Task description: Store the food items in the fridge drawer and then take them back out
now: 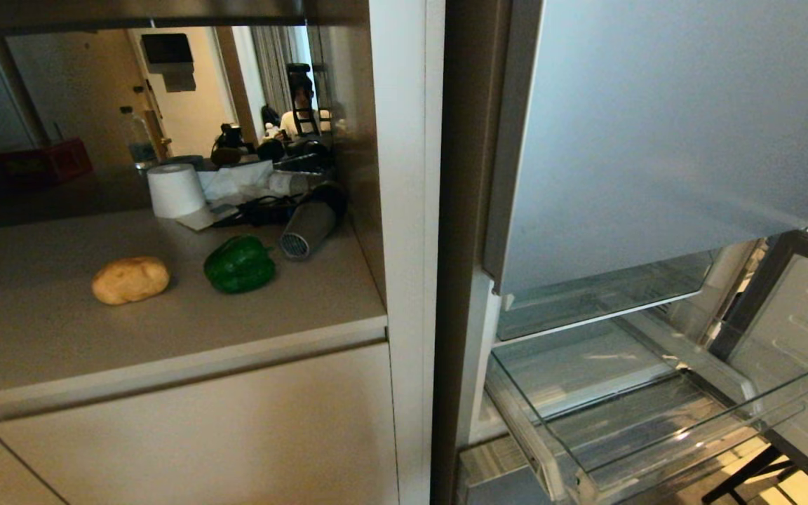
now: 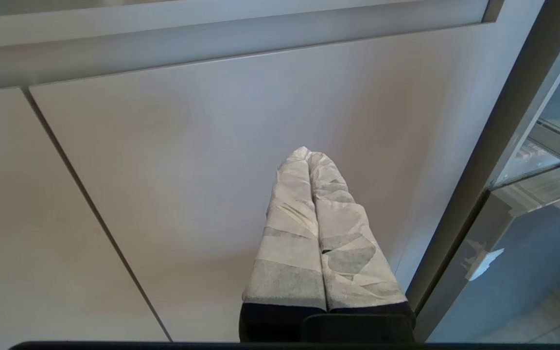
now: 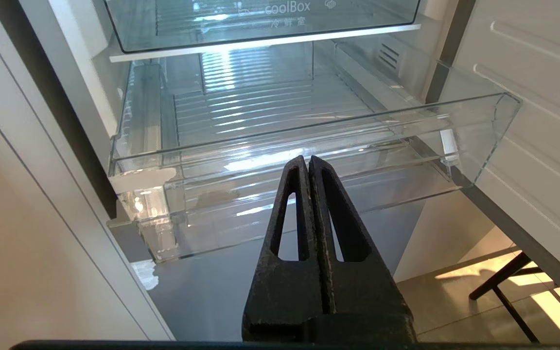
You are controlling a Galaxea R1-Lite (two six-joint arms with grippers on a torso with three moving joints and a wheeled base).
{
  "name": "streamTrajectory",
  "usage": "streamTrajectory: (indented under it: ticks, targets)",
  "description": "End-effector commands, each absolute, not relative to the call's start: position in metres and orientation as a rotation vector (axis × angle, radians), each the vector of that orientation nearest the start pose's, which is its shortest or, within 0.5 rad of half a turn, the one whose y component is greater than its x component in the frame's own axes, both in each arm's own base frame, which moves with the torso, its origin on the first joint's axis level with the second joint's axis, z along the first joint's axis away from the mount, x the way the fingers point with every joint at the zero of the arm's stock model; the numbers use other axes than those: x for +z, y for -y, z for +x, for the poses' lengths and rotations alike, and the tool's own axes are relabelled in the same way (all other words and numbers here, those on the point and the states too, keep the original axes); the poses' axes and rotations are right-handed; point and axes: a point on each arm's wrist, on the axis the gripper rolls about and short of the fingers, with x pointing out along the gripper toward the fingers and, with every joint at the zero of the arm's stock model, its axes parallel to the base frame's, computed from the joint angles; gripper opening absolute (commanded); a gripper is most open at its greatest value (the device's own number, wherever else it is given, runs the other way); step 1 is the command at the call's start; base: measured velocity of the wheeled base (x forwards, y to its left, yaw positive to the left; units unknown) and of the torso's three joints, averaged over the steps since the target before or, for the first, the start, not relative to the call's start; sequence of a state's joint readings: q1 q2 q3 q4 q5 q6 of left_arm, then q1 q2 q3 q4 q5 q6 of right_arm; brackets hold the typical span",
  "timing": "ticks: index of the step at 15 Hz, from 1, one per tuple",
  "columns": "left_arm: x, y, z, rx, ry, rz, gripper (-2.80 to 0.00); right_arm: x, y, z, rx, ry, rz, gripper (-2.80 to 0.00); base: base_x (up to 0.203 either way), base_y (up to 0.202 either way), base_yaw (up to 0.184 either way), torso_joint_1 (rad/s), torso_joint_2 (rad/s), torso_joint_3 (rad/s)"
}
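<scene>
Fridge drawer [image 3: 309, 141] stands pulled out and holds nothing, seen close only from the right wrist, where the right gripper [image 3: 307, 160] has its fingers pressed together, gripping nothing, just before the drawer's front wall. The left gripper [image 2: 307, 153] (cloth-wrapped) is likewise closed, facing a beige cabinet door [image 2: 187, 160]. Only the head view shows the green bell pepper [image 1: 239, 264] and potato-like lump [image 1: 130, 280] on the counter [image 1: 165, 337] beside the fridge.

- "coolBox" is printed on the front of the upper clear compartment [image 3: 260, 24], directly above the fridge drawer [image 3: 309, 146].
- Chinese characters below it: illegible.
</scene>
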State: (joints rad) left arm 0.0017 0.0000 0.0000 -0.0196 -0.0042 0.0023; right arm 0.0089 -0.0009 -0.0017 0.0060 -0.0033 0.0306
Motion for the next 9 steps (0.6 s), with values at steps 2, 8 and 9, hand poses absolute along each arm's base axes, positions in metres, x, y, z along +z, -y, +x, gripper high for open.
streamTrajectory:
  ticks: [2, 8, 9]
  targets:
    - [0.074, 0.000, -0.022, 0.000, 0.011, 0.002, -2.80, 0.075, 0.000, -0.023, 0.008, -0.005, 0.023, -2.80, 0.000, 0.000, 0.000, 0.000, 0.00, 0.000]
    - [0.075, 0.000, -0.022, -0.002, 0.011, 0.002, -2.80, 0.128, 0.000, -0.032, 0.007, -0.011, -0.007, -2.80, 0.000, 0.000, 0.000, 0.000, 0.00, 0.000]
    - [0.075, 0.000, -0.022, -0.002, 0.011, 0.002, -2.80, 0.147, 0.000, -0.026, 0.013, -0.081, 0.000, -2.80, 0.000, 0.000, 0.000, 0.000, 0.00, 0.000]
